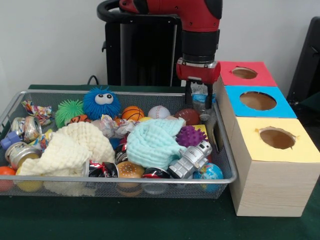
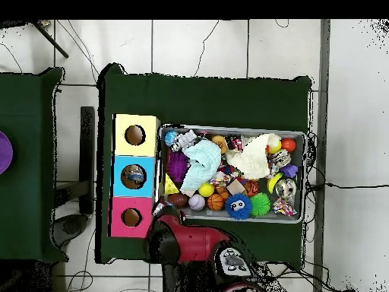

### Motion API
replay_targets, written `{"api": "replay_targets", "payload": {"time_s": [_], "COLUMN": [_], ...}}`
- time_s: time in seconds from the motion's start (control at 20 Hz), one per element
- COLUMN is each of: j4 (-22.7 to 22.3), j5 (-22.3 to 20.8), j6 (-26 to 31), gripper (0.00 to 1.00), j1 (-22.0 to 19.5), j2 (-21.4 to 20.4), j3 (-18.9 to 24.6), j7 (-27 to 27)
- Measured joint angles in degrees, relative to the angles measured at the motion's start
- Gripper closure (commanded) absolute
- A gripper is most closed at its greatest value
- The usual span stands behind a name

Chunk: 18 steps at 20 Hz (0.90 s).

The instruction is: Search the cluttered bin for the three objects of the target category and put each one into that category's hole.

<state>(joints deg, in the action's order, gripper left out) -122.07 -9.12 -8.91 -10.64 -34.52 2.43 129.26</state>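
Observation:
My gripper (image 1: pixel 200 100) hangs over the far right corner of the wire bin (image 1: pixel 226 150), right next to the red box (image 1: pixel 260 77). It is shut on a crumpled clear plastic bottle (image 1: pixel 201 97), which hangs from the fingers down towards the bin's corner. In the overhead view the red arm (image 2: pixel 190 239) covers the gripper and the bottle. Crushed cans (image 1: pixel 25 129) lie at the bin's left end, and others (image 1: pixel 102 169) sit along the front wall. Three boxes with top holes stand in a row: red hole (image 1: pixel 244 73), blue hole (image 1: pixel 258 100), yellow hole (image 1: pixel 277 138).
The bin is packed: a blue furry ball (image 1: pixel 101 103), green spiky ball (image 1: pixel 67 111), basketball (image 1: pixel 132 113), baseball (image 1: pixel 159 111), purple spiky ball (image 1: pixel 191 135), silver toy robot (image 1: pixel 190 159), globe ball (image 1: pixel 209 172), teal cloth (image 1: pixel 152 142) and cream cloth (image 1: pixel 70 147).

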Motion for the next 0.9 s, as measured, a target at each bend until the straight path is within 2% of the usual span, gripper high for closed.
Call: {"api": "replay_targets", "payload": {"time_s": [0.5,0.9], "j4": [0.3,0.6], "j5": [-9.1,-11.8], "j6": [-1.6,-1.7], "gripper": [0.00,0.00], "j1": [-1.6,-2.4], "j2": [-0.4,-0.4], "j3": [1.3,2.0], "j7": [0.0,0.0]}}
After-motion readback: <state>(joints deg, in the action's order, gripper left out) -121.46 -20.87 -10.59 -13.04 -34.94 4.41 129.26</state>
